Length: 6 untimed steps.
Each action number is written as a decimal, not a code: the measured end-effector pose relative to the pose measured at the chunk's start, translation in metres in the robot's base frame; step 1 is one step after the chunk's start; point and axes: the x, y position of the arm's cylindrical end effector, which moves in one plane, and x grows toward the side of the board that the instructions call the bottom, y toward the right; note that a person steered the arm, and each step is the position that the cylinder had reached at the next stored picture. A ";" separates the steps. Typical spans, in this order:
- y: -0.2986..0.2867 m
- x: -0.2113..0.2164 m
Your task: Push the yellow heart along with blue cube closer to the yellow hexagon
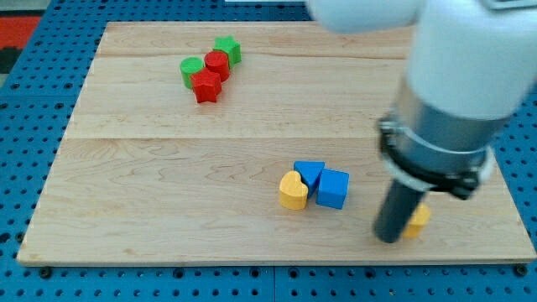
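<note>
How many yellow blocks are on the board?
2. The yellow heart sits at the view's bottom centre touching a blue block; the yellow hexagon lies right of it, half hidden behind the rod.

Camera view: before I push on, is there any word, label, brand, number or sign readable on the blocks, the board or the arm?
None: no text can be read anywhere in this view.
The yellow heart, blue cube, yellow hexagon, red and green blocks: plain faces, no marks.
The wooden board: bare grain only.
The arm's housing above my tip: no visible label or brand.
</note>
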 end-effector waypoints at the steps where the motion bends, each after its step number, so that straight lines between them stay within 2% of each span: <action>1: -0.017 -0.004; 2: -0.098 -0.005; 3: -0.186 -0.028; 4: -0.148 -0.055; 5: -0.072 -0.055; 6: -0.020 -0.053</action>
